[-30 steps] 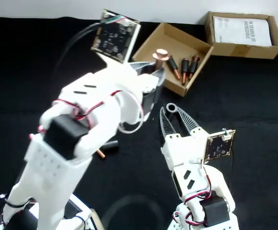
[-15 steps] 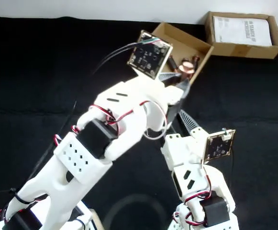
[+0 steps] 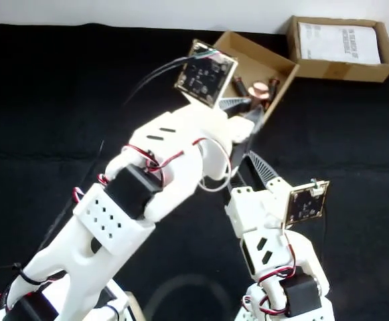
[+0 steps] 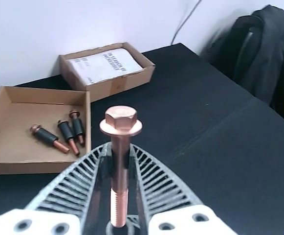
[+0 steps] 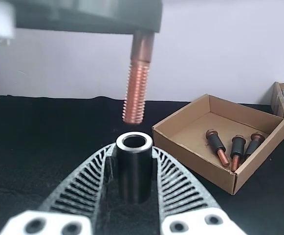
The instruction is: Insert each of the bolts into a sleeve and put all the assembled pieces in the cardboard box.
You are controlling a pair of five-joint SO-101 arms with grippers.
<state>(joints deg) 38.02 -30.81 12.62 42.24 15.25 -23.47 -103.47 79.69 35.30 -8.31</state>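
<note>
Above the sleeve clamped in the right fingers, the left fingers' clamped bolt could hit the rim if misaligned

Bolt: copper, ridged thread at the end. Sleeve: black, pale metallic rim. Box: plain brown cardboard. Three pieces inside it: black over copper. Fingers: grey, ribbed lattice. Arms: white, with red and white wires. Table: black. Second box: brown, holding a white printed sheet.
</note>
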